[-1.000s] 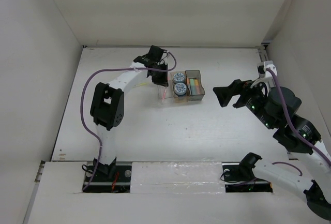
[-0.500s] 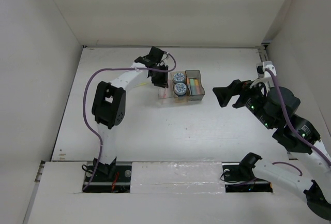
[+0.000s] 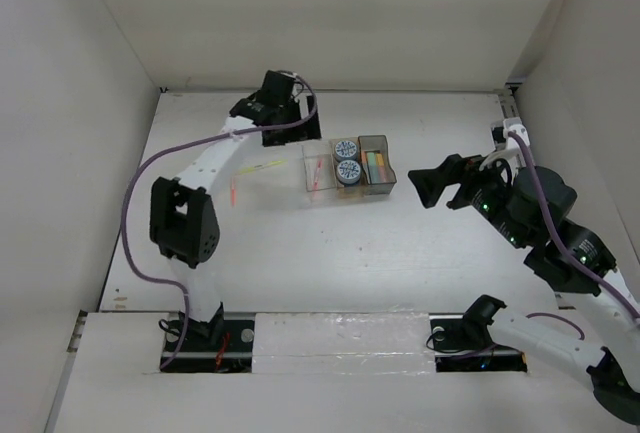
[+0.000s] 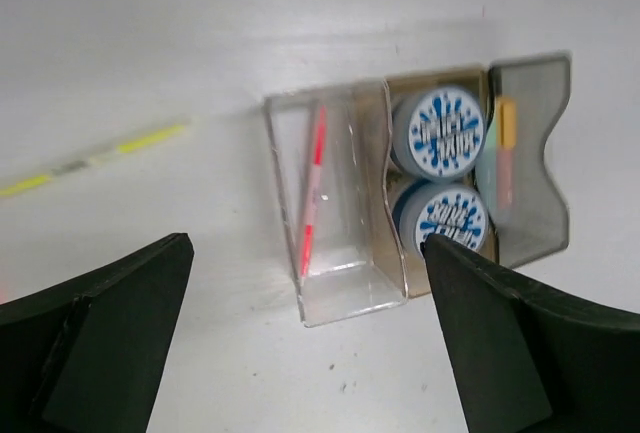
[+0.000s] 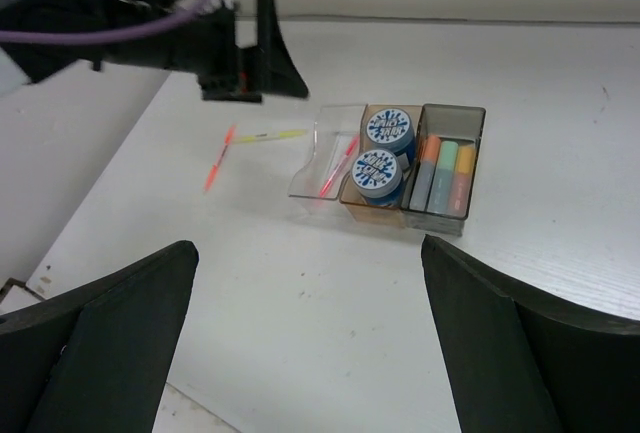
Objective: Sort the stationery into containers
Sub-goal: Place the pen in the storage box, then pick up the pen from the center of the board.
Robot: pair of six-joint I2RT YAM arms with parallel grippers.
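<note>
White-walled robot workbench: the left gripper [image 3: 298, 127], its 2 black fingers [image 4: 100, 338] spread wide, is being held above the white table [image 3: 400, 253], just beyond the far left corner of a row of 3 joined translucent plastic bins [image 3: 335, 194]. In the left wrist view, the row is being framed between the parted fingers.

A thin red pen [image 4: 313, 183] is lying slanted inside the clear rectangular bin [image 4: 350, 298]. 2 round blue-and-white patterned rolls [image 4: 445, 133] are being held one behind the other in the amber bin [image 5: 368, 208], and short orange and green markers [image 5: 447, 168] are lying side by side in the smoky grey bin [image 5: 455, 110].

2 more pens are lying loose on the table to the left of the clear bin, apart from it. The thin yellow-green pen [image 3: 262, 166] is lying near the left gripper, and the thin orange-red pen [image 3: 233, 191] farther left.

The right gripper [image 3: 432, 185], its fingers likewise parted, is being held above the table well to the right of the grey bin, pointed toward the row.

The table is being enclosed by plain white walls [image 3: 60, 103] at the left, right and back.
</note>
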